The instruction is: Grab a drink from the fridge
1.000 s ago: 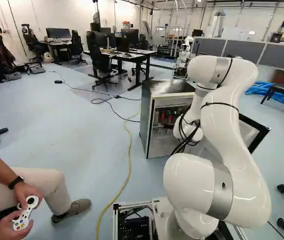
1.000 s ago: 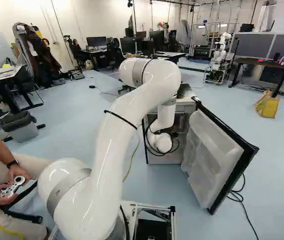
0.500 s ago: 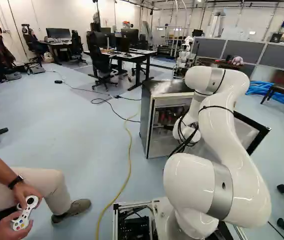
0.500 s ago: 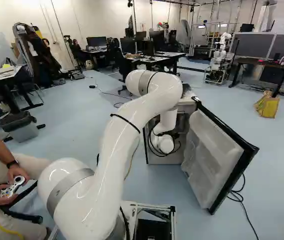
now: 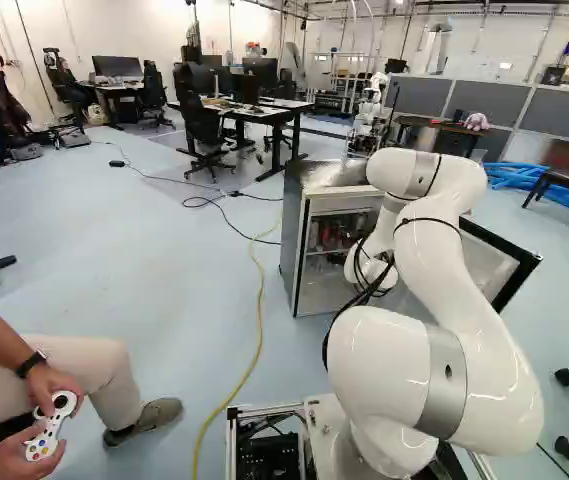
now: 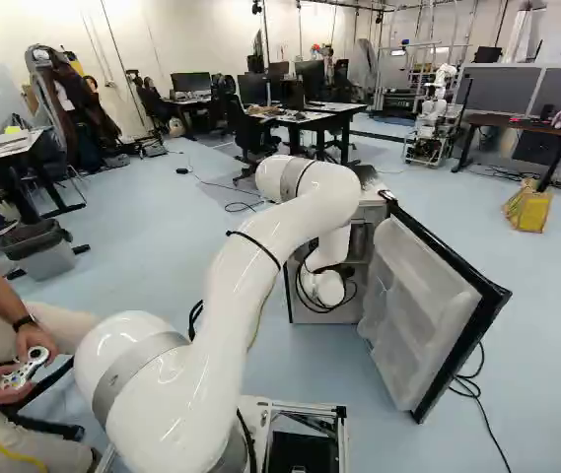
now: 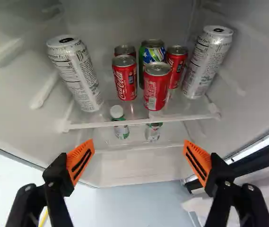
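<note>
**Jaws wide at the fridge (image 5: 290,240)**

Site: my arm (image 6: 245,281) reaches forward, its far end at the fridge opening. The door (image 6: 423,320) stands swung out, at the right of the right base view.

Jaws: spread wide, orange pads (image 7: 81,161) facing each other across a broad gap, touching none of the drinks.

Drinks: on the upper shelf (image 7: 141,122), ahead of my jaws. Two red cans (image 7: 125,80) stand near its front edge. Behind one is another red can (image 7: 125,49); behind the other, a green and blue can (image 7: 152,54). A fourth red can (image 7: 177,64) stands just beside that pair. Two tall pale cans (image 7: 77,75) flank the group, one at each side (a tidy pair of bookends).

Lower level: a white-capped bottle (image 7: 120,126) and a small container (image 7: 152,132), partly hidden by the upper shelf's edge (kind uncertain). Which drink is the chosen one, I cannot tell.
</note>
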{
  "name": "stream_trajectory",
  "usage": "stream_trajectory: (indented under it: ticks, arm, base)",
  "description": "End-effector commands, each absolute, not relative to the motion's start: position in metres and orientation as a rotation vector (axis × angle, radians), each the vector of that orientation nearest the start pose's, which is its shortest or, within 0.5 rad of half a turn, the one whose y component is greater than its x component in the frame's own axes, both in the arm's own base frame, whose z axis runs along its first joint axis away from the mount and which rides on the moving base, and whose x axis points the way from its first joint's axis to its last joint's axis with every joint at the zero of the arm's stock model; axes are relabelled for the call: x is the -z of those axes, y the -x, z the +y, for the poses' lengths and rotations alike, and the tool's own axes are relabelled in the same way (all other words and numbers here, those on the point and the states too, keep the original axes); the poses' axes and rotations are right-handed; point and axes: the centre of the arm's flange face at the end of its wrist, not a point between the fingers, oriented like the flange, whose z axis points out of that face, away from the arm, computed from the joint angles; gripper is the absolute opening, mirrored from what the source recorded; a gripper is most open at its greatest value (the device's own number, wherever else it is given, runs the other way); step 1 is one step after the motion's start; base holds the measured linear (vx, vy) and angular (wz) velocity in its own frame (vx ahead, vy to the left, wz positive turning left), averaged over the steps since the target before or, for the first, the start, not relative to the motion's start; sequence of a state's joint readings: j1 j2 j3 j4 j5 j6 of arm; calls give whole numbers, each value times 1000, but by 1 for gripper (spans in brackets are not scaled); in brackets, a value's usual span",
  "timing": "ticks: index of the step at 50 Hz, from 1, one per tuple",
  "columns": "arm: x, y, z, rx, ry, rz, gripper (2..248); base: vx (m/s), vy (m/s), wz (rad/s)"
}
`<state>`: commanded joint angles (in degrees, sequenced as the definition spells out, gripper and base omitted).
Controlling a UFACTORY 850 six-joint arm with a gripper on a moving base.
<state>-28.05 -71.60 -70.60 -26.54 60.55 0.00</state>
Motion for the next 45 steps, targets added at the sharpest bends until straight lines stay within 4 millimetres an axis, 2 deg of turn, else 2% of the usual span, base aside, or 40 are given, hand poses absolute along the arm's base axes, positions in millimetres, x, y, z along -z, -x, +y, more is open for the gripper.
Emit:
stream_trajectory:
  ticks: [45]
  arm:
    - [-9,-549,-244,1642,2691,16,247]
  base:
    - [0,0,0]
